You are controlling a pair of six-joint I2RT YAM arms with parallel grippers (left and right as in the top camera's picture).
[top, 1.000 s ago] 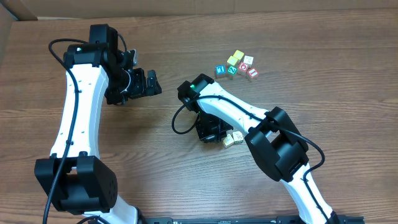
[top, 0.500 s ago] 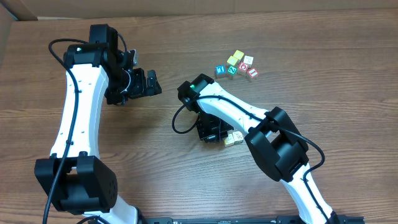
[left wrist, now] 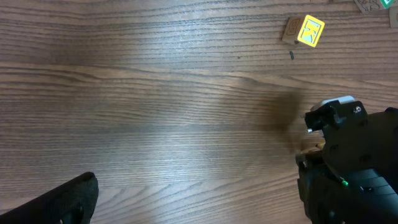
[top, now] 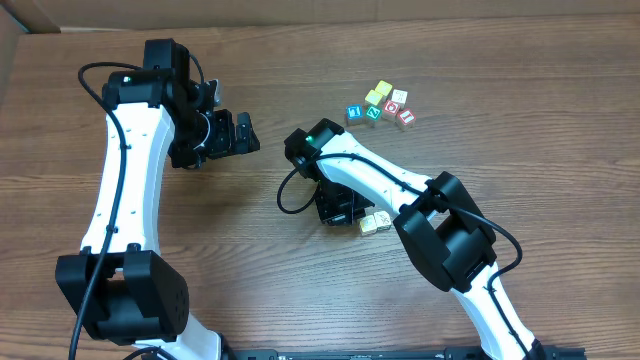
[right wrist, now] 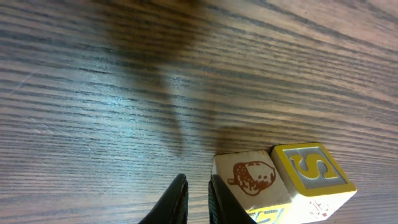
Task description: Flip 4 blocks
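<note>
blocks [top: 374,223] look pale overhead; the wrist view shows a brown picture and a yellow s. right gripper [right wrist: 196,199] nearly closed, empty; left gripper [top: 243,133] spread wide.

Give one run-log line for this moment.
left end effector: open, empty | right end effector: shut, beside picture block | yellow S block: touching that block

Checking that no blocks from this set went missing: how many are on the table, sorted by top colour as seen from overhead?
Yellow blocks: 3 (one hidden under the right arm)
Red blocks: 2
Teal block: 1
Blue block: 1
White block: 1
Pale blocks by the right gripper: 2
Total: 10
</note>
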